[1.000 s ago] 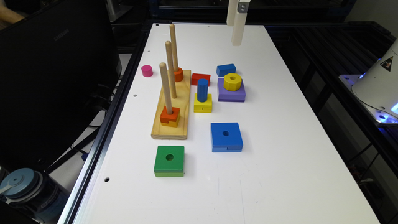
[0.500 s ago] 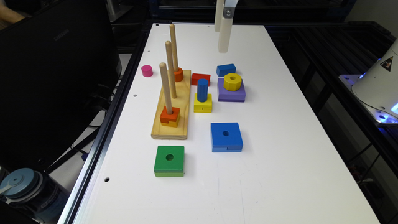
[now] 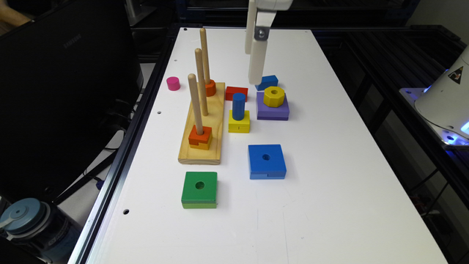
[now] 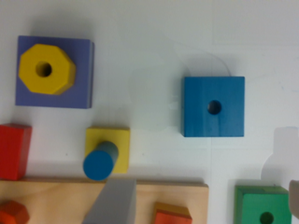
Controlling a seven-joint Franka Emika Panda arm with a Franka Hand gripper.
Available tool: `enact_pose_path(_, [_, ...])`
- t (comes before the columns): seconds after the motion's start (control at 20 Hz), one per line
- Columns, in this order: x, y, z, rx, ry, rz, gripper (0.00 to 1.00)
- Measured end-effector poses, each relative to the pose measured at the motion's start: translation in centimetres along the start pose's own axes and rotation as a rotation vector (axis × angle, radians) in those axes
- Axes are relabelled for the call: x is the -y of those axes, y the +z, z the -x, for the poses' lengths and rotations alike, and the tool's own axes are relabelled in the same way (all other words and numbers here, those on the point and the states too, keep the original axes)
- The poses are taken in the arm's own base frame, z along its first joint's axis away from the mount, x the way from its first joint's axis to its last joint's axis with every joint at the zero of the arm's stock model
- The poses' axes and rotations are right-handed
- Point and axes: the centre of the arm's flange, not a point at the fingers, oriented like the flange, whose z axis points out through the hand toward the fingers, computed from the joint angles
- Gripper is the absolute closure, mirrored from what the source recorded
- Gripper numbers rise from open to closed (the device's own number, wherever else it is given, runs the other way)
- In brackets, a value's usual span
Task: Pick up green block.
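white table (image 3: 329, 183), black monitor (image 3: 66, 91)

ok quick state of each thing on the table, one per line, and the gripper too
green block: flat on the table, free, not grasped
big blue block: flat, nothing on it
purple block: flat, carries the yellow octagon
yellow cube: carries the upright blue cylinder
peg board: flat, three upright pegs, orange pieces on two
gripper: raised above the far blocks, holding nothing
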Motion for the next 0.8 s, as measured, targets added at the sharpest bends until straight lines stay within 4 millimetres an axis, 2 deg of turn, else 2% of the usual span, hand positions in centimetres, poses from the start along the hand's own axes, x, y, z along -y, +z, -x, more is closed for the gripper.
enact_pose_path(0.45, [4.2,0.7,0.0,0.001,-0.002,-0.014,0.0])
enact_pose_path(0.65, [4.5,0.7,0.0,0.003,-0.002,-0.014,0.0])
enact_pose_path(0.8, [5.6,0.4,0.9,0.003,-0.003,-0.023,0.0])
